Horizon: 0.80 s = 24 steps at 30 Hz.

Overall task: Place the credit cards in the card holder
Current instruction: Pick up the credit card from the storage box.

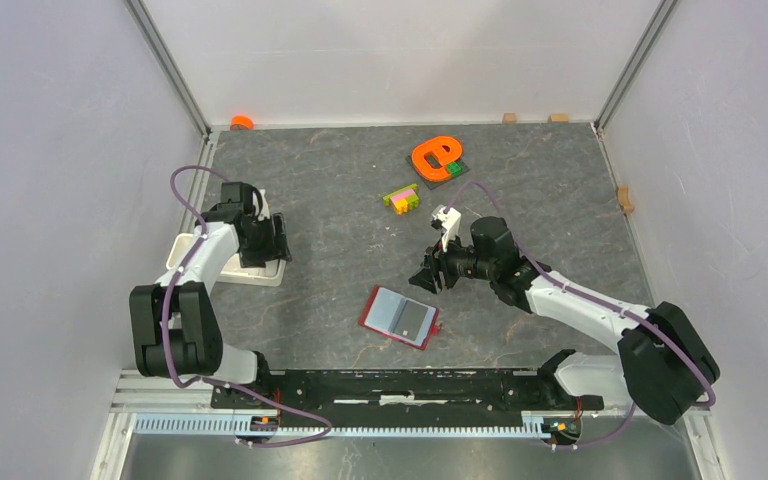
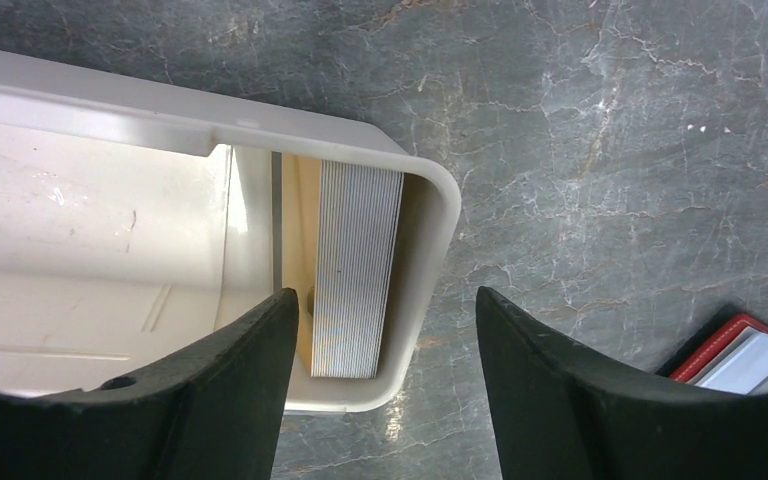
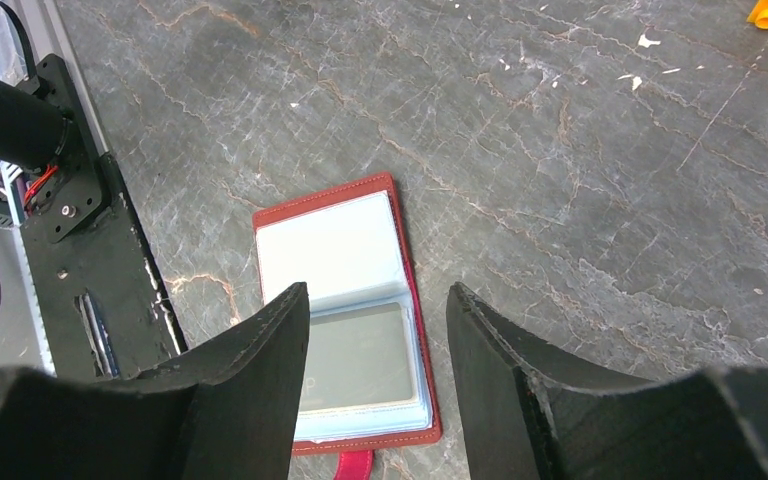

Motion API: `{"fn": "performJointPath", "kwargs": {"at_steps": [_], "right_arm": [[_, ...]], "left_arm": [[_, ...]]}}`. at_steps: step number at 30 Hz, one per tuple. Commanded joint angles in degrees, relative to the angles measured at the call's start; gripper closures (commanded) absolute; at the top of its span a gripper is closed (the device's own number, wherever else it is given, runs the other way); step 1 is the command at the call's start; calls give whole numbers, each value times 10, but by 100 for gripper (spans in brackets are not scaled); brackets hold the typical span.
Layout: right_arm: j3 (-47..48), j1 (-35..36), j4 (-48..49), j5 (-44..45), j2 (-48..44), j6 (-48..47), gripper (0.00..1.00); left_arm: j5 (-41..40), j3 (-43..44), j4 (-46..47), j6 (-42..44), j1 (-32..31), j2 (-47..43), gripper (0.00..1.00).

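Observation:
The card holder [image 1: 400, 317] lies open on the table, dark red outside with pale blue sleeves [image 3: 325, 250]. A grey card [image 3: 360, 360] sits in one sleeve. My right gripper [image 3: 377, 287] hangs open behind the holder, nothing between its fingers [image 1: 428, 278]. The credit cards [image 2: 355, 270] stand on edge as a stack at the end of a white tray [image 2: 430, 190], a tan one [image 2: 305, 230] on the stack's left. My left gripper [image 2: 386, 292] is open over that end [image 1: 260, 240]. One finger is above the tray at the stack's left edge, the other outside the tray wall.
An orange e-shaped toy [image 1: 435, 157] and a small pile of coloured blocks [image 1: 401, 197] lie at the back. Small wooden blocks [image 1: 509, 117] sit along the walls. The black base rail [image 1: 400, 385] runs along the near edge. The holder's red corner [image 2: 735, 340] shows in the left wrist view.

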Motion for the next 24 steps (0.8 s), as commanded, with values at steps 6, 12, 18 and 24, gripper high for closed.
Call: {"fn": "performJointPath", "kwargs": {"at_steps": [6,12,18,24], "right_arm": [[-1,-5,25,-19,7,3,42],[-1,-6,27,-24,12,3,42],[-1,-8,27,-26,14,2,42],[-1,-10,27,-27,17,3,42]], "left_arm": [[5,24,-11,16,-2,32,7],[19,28,-11,16,-2,52,4],[33,22,-8,17,-2,28,9],[50,15,1,16,-2,5,12]]}}
